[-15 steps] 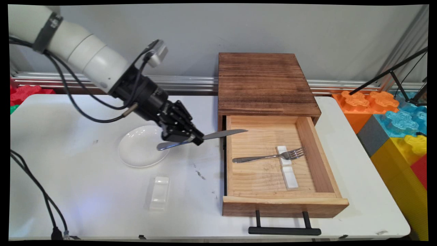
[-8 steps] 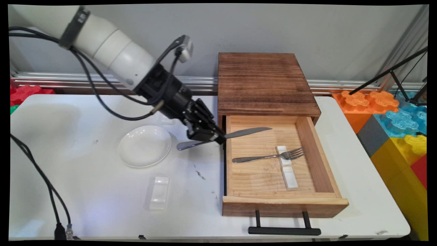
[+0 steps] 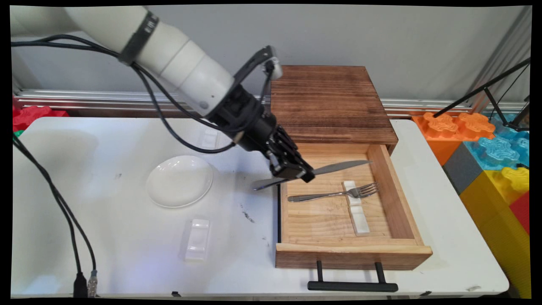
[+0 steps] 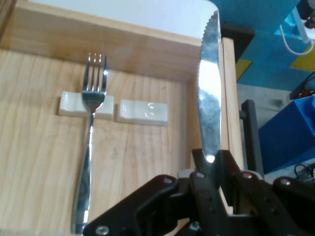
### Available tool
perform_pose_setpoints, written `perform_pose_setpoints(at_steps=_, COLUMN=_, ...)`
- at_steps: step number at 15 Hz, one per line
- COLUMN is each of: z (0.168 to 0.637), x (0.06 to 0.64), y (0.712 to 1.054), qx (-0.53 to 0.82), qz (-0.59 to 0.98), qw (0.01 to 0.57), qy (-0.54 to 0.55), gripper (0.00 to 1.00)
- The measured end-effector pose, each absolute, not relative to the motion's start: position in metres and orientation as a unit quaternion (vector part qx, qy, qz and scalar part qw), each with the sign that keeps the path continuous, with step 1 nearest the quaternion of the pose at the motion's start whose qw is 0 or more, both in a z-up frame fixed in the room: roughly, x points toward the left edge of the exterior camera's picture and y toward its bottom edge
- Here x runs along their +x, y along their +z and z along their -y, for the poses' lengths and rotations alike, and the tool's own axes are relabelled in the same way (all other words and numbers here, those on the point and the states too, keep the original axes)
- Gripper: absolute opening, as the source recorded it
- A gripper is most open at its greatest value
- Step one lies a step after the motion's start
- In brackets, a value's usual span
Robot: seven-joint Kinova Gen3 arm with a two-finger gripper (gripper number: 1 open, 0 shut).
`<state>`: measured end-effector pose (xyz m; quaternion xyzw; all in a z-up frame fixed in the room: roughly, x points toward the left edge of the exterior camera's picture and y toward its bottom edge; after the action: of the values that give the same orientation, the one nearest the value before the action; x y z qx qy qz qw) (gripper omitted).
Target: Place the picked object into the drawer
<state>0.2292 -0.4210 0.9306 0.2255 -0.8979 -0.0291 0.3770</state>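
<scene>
My gripper is shut on a steel table knife, held level above the open wooden drawer; its blade points right and its handle sticks out to the left past the drawer's left wall. In the hand view the knife runs straight up from between the gripper. A fork lies in the drawer with its tines on a white cutlery rest. In the hand view the fork lies left of the knife, its tines on one rest beside a second rest.
The dark-topped wooden cabinet stands behind the drawer. A black drawer handle juts toward the table's front edge. A white plate and a white rest lie left of the drawer, another rest behind. Coloured foam blocks stand at the right.
The arm has carried the knife to the right, from above the plate's edge to above the drawer's back left part. Fork and rests have not moved.
</scene>
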Motion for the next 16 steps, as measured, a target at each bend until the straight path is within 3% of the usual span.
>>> perform_pose_setpoints(at_steps=6, z=0.433, x=0.202, y=0.917, qx=0.219, qz=0.899, qw=0.379, qy=-0.02, gripper=0.0)
perform_pose_setpoints(at_steps=16, z=0.449, x=0.155, y=0.864, qx=0.214, qz=0.897, qw=0.387, qy=-0.012, gripper=0.0)
